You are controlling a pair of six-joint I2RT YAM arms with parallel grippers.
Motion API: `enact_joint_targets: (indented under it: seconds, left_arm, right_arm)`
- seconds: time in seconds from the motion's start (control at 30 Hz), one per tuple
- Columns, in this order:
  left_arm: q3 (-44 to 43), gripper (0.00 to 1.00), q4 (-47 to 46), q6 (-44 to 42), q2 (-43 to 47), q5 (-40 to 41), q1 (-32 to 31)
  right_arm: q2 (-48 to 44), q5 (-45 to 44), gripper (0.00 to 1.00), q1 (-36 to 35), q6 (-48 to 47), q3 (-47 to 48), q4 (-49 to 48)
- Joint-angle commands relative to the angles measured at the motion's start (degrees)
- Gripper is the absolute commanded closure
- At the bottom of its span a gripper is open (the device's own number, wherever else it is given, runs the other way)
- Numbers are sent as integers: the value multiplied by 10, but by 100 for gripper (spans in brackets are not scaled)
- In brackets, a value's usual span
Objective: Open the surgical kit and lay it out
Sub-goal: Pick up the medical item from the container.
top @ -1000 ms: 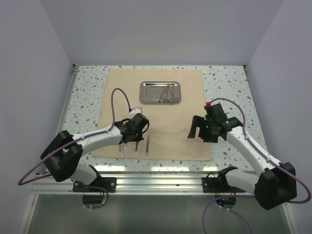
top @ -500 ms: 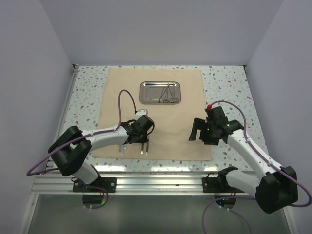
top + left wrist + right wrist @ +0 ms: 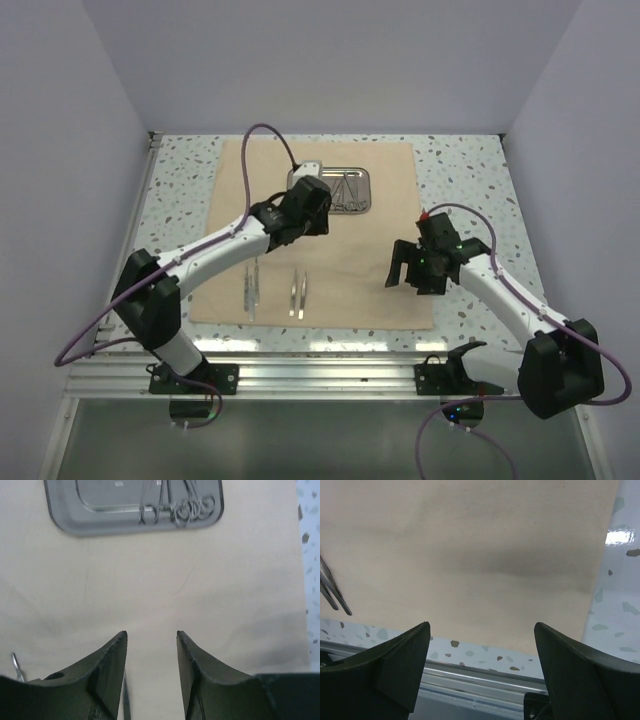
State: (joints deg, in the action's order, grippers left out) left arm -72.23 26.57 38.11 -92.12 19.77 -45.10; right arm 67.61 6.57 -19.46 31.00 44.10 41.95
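The beige cloth wrap (image 3: 350, 270) lies spread flat on the table. The steel tray (image 3: 352, 190) sits on its far part and holds ring-handled scissors (image 3: 177, 507); the tray also shows in the left wrist view (image 3: 65, 510). Two silver tweezers (image 3: 250, 288) (image 3: 297, 294) lie side by side on the cloth's near part. My left gripper (image 3: 305, 210) hovers over the cloth just in front of the tray, open and empty (image 3: 151, 636). My right gripper (image 3: 408, 272) is open and empty (image 3: 482, 627) above the cloth's near right corner. Tweezer tips (image 3: 331, 591) show at the left of its view.
The speckled table (image 3: 470, 180) surrounds the cloth. A metal rail (image 3: 320, 372) runs along the near edge and shows in the right wrist view (image 3: 470, 682). Purple cables loop above both arms. Walls close in the left, right and back.
My left gripper has let go of a tweezers at the cloth's near edge and swung away to the tray. The right arm has barely moved.
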Motion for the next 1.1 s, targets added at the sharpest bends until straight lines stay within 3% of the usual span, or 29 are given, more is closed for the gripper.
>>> enact_joint_targets:
  seconds: [0.0, 0.13, 0.33, 0.53, 0.7, 1.07]
  left_arm:
    - [-83, 55, 3, -78, -73, 5, 52]
    - [-219, 58, 9, -126, -173, -18, 95]
    - [-416, 58, 45, -182, -335, -34, 105]
    - [-540, 37, 49, -190, -436, -59, 120]
    - [-543, 34, 38, -192, -468, -76, 131]
    - [-499, 37, 12, -193, -489, -77, 130]
  right_arm:
    - [11, -13, 11, 2, -8, 40, -15]
    - [19, -16, 11, 2, -9, 57, -10]
    - [21, -26, 11, 1, -19, 72, 9]
    - [16, -52, 11, 1, -26, 74, 36]
    - [23, -60, 11, 2, -27, 83, 49]
    - [45, -60, 11, 1, -29, 93, 57]
